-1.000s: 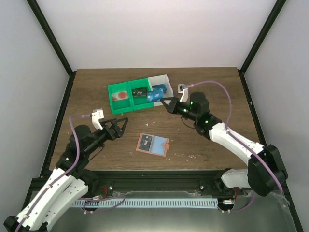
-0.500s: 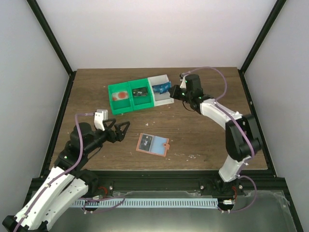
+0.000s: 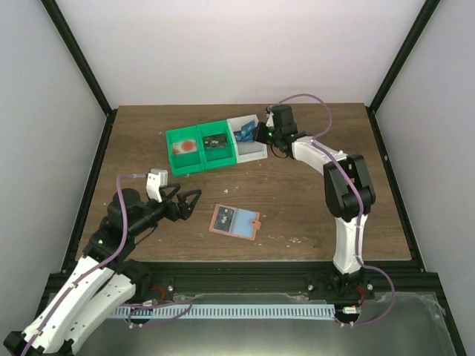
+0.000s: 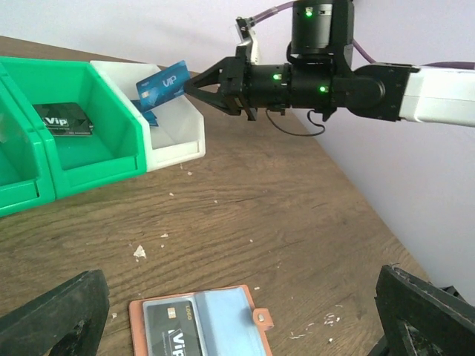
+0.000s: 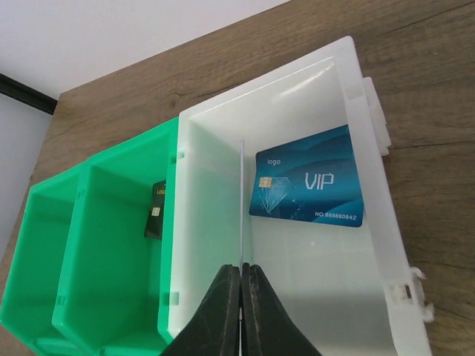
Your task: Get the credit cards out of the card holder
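Observation:
The salmon-pink card holder (image 3: pixel 234 221) lies open on the table, with a dark credit card (image 4: pixel 172 334) in its left pocket beside the pale blue inner face. My right gripper (image 3: pixel 260 135) is shut on a blue credit card (image 4: pixel 162 83), which hangs tilted over the white bin (image 3: pixel 251 148). In the right wrist view that card (image 5: pixel 242 200) shows edge-on, rising from the closed jaws. Another blue card (image 5: pixel 306 187) lies flat in the white bin. My left gripper (image 3: pixel 185 199) stands open just left of the card holder, holding nothing.
A green two-compartment bin (image 3: pixel 199 150) adjoins the white bin on its left. A dark card (image 4: pixel 67 120) lies in its right compartment and a reddish item (image 3: pixel 184 147) in its left. Small pale crumbs (image 4: pixel 139 252) dot the wooden table (image 3: pixel 312 208).
My right arm has swung away from the table's middle to the white bin at the back, carrying the blue card. My left gripper has shifted slightly and stays open.

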Motion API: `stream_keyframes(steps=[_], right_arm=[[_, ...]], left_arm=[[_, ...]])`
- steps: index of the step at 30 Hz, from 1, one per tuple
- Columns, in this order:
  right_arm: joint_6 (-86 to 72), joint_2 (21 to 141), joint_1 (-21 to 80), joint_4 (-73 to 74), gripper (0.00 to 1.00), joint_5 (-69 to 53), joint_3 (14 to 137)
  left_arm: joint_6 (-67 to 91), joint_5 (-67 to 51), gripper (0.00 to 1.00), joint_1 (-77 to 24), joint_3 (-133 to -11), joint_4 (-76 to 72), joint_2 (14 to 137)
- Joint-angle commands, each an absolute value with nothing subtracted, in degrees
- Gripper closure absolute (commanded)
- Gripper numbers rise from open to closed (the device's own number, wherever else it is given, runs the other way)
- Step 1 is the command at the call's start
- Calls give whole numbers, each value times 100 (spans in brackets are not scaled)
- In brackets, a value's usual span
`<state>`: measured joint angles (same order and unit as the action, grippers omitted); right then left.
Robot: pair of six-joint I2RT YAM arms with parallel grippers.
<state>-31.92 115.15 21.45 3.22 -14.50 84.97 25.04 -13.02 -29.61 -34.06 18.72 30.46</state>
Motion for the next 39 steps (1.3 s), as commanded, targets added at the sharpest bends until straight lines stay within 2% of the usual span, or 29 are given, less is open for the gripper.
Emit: stream_keyframes(steps=[1, 33, 39], right_arm=[[-3265, 11858, 2112, 510, 100, -1500, 8961], [-3376, 13151, 2110, 652, 99, -1315, 10239], [-3436, 13248, 2115, 654, 93, -1215, 10292]], left_arm=[[2408, -1445, 0, -2960, -3337, 1764, 2997], [2404, -1555, 0, -2986, -3312, 1758, 2909], [2391, -1546, 0, -2996, -3313, 1766, 2892]])
